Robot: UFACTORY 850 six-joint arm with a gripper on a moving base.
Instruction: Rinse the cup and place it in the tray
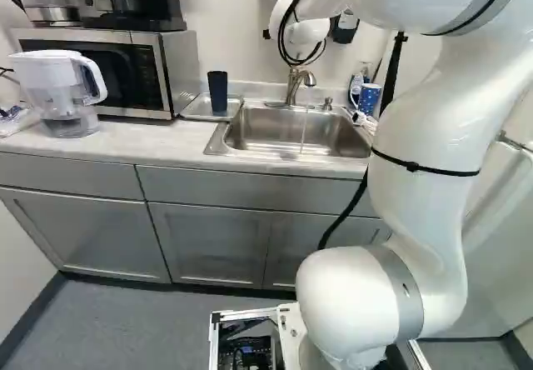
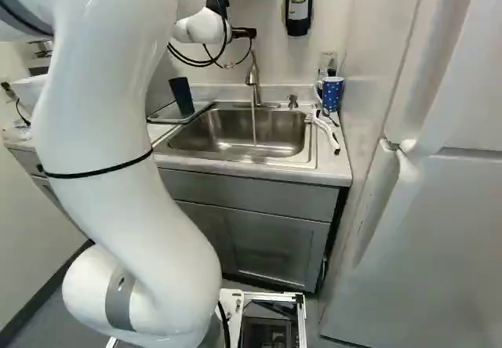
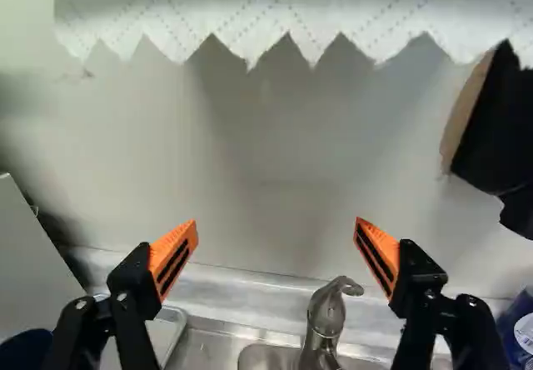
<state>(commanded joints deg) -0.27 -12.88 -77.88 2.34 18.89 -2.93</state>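
Upper left, left base view: tall, dark-blue, seemingly plastic cup [image 1: 218, 92], likely light, stiff, slippery if wet, suits mid-wall grasping by the open, black, orange-padded gripper [image 3: 276, 222].

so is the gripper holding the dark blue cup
No, the gripper is open, and the cup stands on the tray.

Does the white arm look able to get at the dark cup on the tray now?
Probably yes: the claw is open, and nothing seen stands between it and the dark cup on the tray.
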